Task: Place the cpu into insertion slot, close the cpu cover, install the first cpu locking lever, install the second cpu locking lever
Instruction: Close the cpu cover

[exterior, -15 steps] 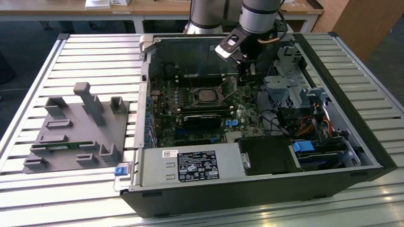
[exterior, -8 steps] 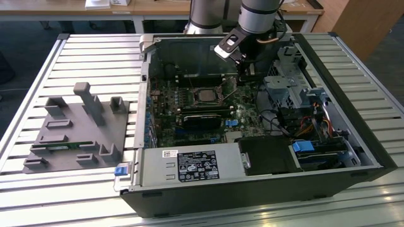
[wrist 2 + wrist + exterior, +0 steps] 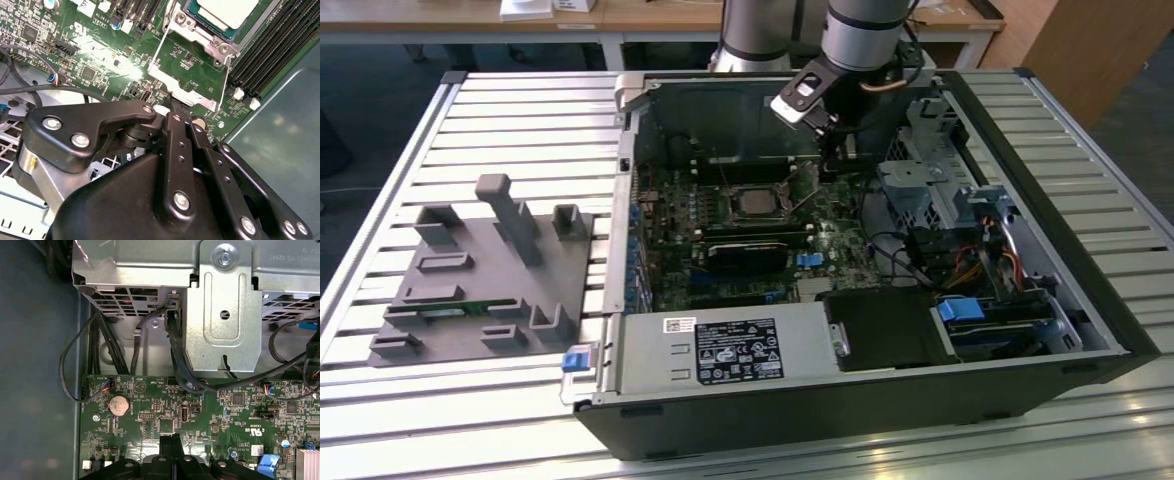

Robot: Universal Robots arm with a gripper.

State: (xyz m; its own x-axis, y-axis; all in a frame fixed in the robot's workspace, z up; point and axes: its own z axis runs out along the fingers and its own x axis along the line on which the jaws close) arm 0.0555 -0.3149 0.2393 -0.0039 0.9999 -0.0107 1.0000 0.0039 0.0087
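The cpu (image 3: 754, 203) lies flat in its socket on the motherboard inside the open case, its silver top showing; the second wrist view has the cpu (image 3: 225, 10) beyond the fingers. The cpu cover (image 3: 195, 97) stands tilted up from the socket, its free edge toward me and green board visible through its open centre. My gripper (image 3: 834, 160) hangs just to the exterior view's right of the socket. The second wrist view shows the gripper (image 3: 172, 102) (image 3: 172, 440) with its black fingers pressed together at the cover's raised edge.
A grey metal drive cage (image 3: 225, 315) and black cables (image 3: 175, 350) sit close beyond the gripper. Black RAM slots (image 3: 270, 55) run beside the socket. A grey parts fixture (image 3: 480, 270) rests on the slatted table at the exterior view's left.
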